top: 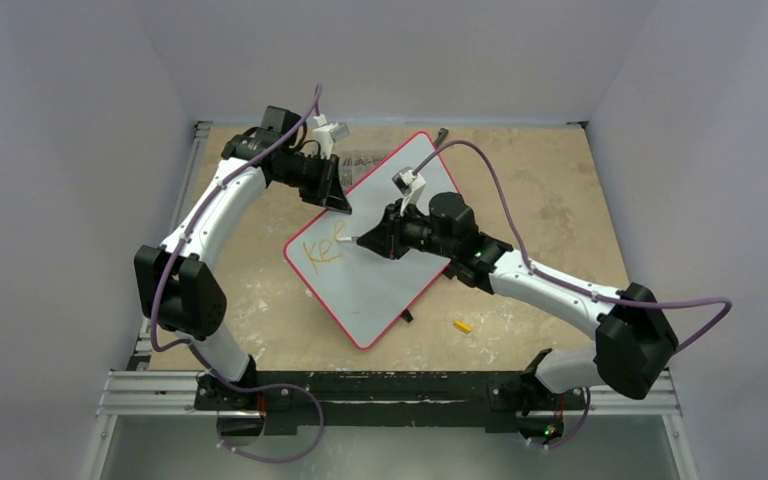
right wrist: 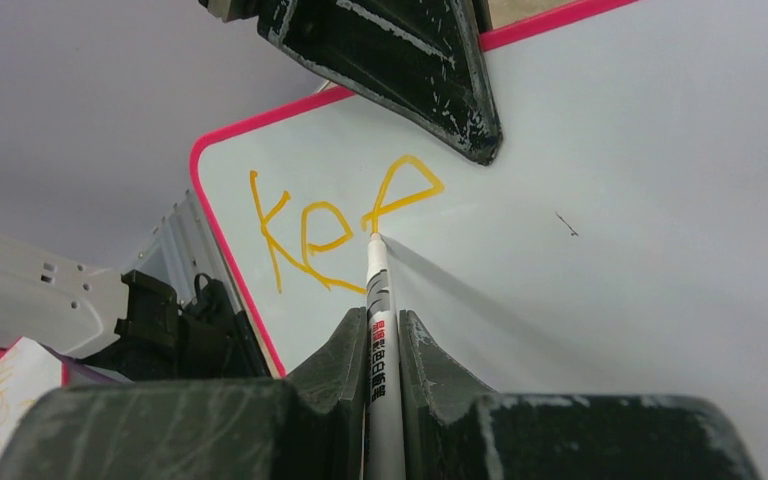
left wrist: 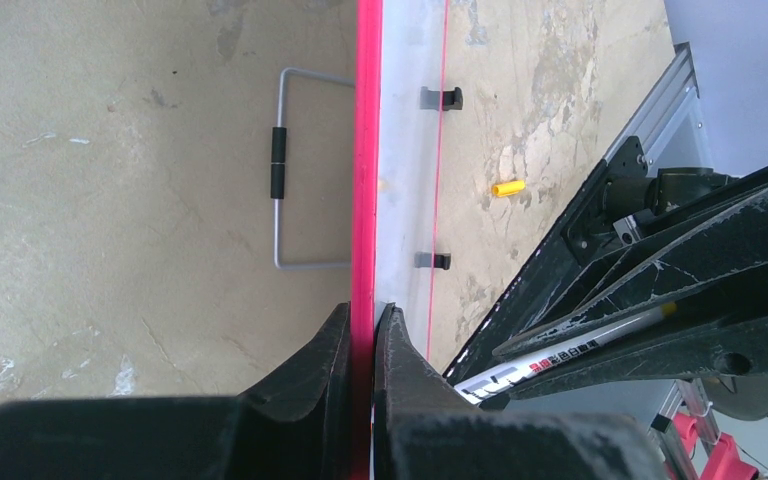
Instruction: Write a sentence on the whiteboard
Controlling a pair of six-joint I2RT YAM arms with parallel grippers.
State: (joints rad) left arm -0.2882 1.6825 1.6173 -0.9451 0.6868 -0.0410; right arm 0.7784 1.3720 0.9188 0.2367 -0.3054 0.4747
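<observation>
Whiteboard (top: 380, 290): one, three orange letters (right wrist: 264, 224). Left hand (left wrist: 365, 315) clenched on it; right hand (right wrist: 382, 320) grasping one marker (right wrist: 378, 285).

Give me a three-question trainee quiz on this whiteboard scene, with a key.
1. True or false: the left tool is shut on the red edge of the whiteboard.
2. Which holds the marker? A) left tool B) right tool C) neither
3. Fill in: the orange lettering begins with the letter ___.
Key: 1 true; 2 B; 3 K.
</observation>
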